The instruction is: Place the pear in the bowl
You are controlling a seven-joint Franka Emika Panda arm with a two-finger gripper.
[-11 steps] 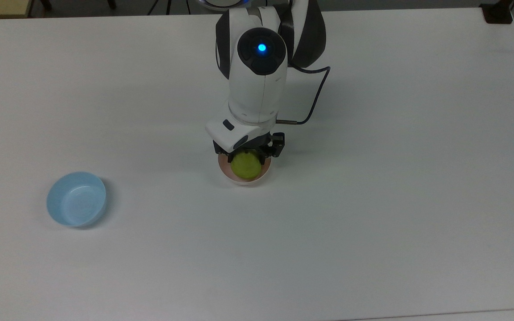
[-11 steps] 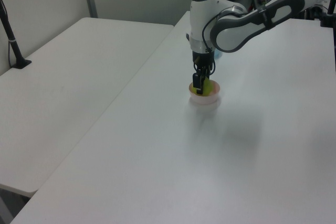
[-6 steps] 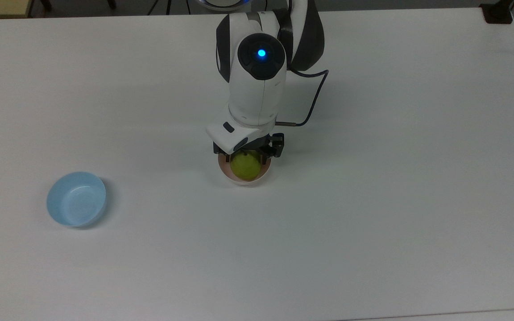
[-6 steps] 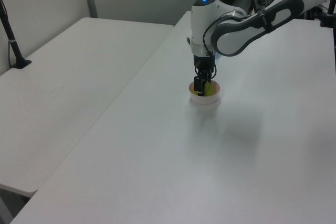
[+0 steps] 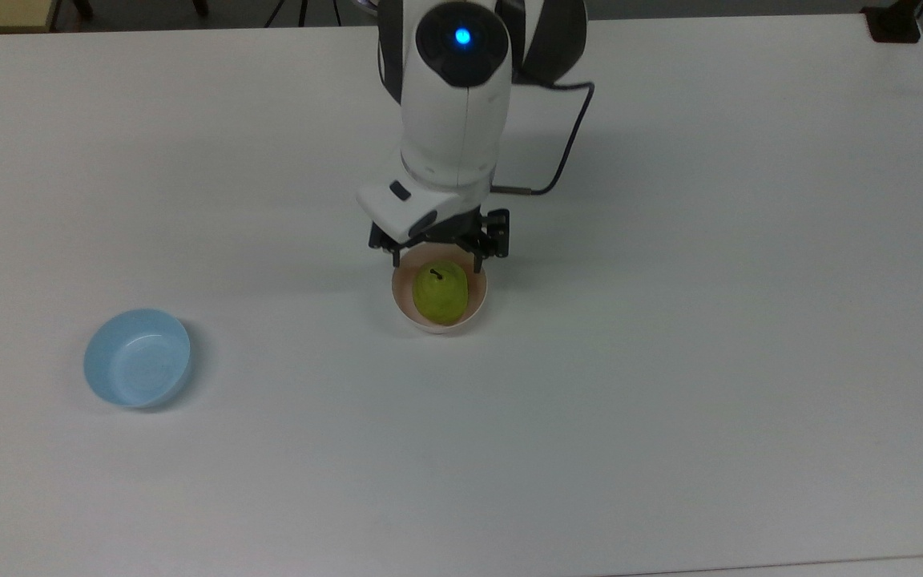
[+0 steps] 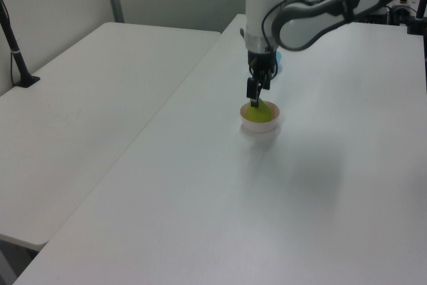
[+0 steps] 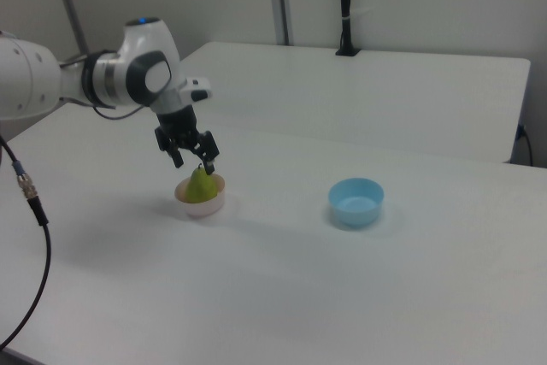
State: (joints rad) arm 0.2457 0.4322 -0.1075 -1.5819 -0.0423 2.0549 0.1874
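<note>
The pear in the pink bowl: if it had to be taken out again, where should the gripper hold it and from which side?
Judging from its pose, grip the pear from straight above, across its wide lower body. It stands stem-up in the pink bowl, whose rim blocks a side approach. The open gripper hangs just above it.

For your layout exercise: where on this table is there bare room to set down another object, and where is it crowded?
Bare: the table stretch between the blue bowl and the pink bowl, and everything on the top view's right. Crowded: the pink bowl, with the pear and the open gripper above it.
</note>
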